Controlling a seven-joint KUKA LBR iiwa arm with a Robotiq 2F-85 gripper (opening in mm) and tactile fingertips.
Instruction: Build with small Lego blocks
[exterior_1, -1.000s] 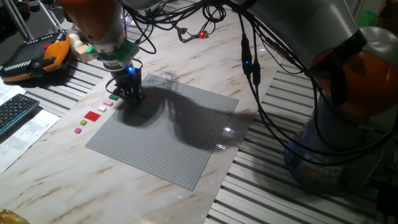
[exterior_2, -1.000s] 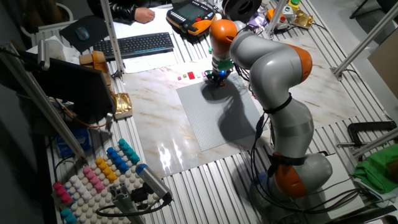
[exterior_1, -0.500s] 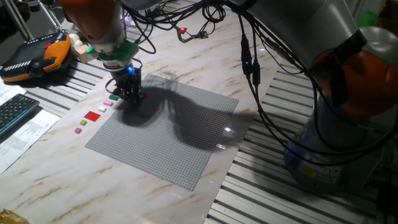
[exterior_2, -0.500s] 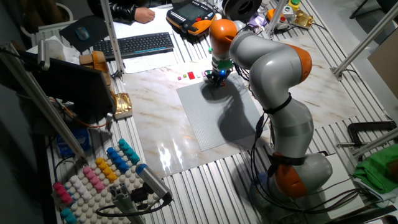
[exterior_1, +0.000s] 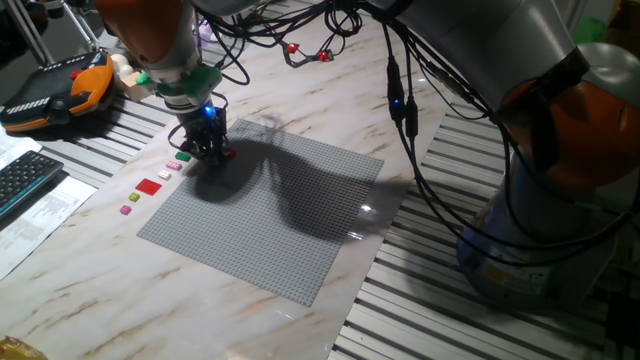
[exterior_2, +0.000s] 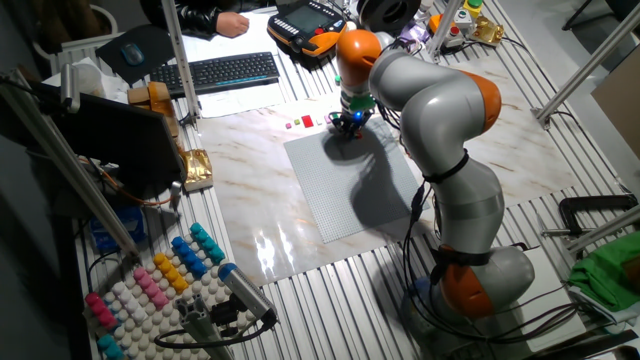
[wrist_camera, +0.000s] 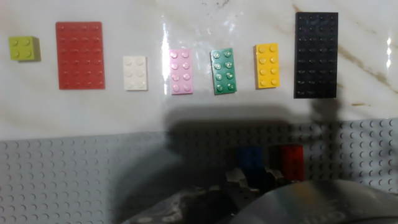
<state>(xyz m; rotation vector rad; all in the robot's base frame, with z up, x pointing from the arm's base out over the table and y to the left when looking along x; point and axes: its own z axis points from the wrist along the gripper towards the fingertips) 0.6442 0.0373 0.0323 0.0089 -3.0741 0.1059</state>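
The small Lego blocks are light, stiff plastic plates with smooth, rather slippery sides, and it is judged that each would best be taken across its two long side walls, low and square, since a tilted pinch could flick so slight a piece away. Eight loose ones are laid in a row on the marble table (wrist_camera: 373, 87), just beyond the far edge of the grey baseplate (wrist_camera: 74, 180) as seen in the hand view: a small pink block at one end, then a lime block, a large red plate (wrist_camera: 80, 55), a white block (wrist_camera: 135, 73), a pink block (wrist_camera: 181, 71), a green block (wrist_camera: 223, 71), a yellow block (wrist_camera: 267, 65) and a long black plate (wrist_camera: 316, 54).

Two more, a blue block (wrist_camera: 250, 158) and a red block (wrist_camera: 291, 160), are seated side by side on the baseplate near that same edge. The gripper (exterior_1: 208, 152) is lowered onto this corner of the baseplate, directly over the seated pair (its fingertips are in shadow). It is closed on a block. The loose row lies just beyond the gripper, off the baseplate, apart from it.
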